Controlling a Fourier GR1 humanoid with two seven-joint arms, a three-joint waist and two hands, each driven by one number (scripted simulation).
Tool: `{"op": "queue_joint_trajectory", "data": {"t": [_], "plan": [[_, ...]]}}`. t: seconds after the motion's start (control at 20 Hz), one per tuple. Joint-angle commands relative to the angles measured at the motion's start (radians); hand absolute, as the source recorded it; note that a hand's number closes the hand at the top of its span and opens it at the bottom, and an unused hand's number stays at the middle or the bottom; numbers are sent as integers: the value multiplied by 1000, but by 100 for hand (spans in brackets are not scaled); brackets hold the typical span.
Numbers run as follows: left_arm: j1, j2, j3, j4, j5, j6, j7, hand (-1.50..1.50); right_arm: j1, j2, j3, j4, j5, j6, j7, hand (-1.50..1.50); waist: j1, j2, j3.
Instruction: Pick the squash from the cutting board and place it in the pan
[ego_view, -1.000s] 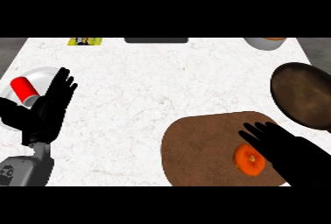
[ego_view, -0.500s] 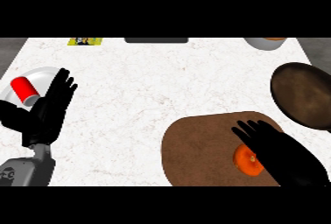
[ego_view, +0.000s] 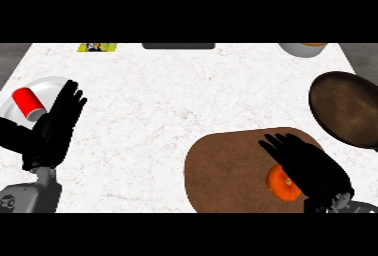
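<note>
An orange squash (ego_view: 280, 184) lies on the round brown cutting board (ego_view: 221, 170) at the lower right. My right hand (ego_view: 310, 167) hovers over it with straight fingers pointing up-left, hiding part of the squash. The dark brown pan (ego_view: 347, 112) sits at the right edge, above the board. At the left, my left hand (ego_view: 53, 127) rests open, fingers up.
A white plate (ego_view: 44, 89) with a red can (ego_view: 29, 102) sits at the far left, behind my left hand. A bowl (ego_view: 303, 49) shows at the top right, a dark flat object (ego_view: 179, 46) and a yellow packet (ego_view: 97, 47) at the top edge.
My right hand has shifted left across the board and now covers more of the squash. The left hand has stayed still.
</note>
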Motion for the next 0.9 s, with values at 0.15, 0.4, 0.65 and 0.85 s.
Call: {"op": "queue_joint_trajectory", "data": {"t": [0.15, 0.4, 0.65, 0.85], "plan": [[4, -26, 14, -19, -29, -15, 16, 0, 35, 24, -5, 127, 91, -133, -102, -150, -1, 0, 0], [4, -60, 14, 54, -64, -25, -55, 0, -48, 69, -63, 178, 68, -81, -134, -150, -1, 1, 0], [27, -76, 2, -105, -72, 3, 56, 0, -22, 120, -17, 249, 120, -96, -137, -150, 3, 0, 0], [-5, -45, 63, 19, -53, -55, -4, 0, -13, 100, 11, 238, 151, -181, -248, 150, -2, 0, 0]]}}
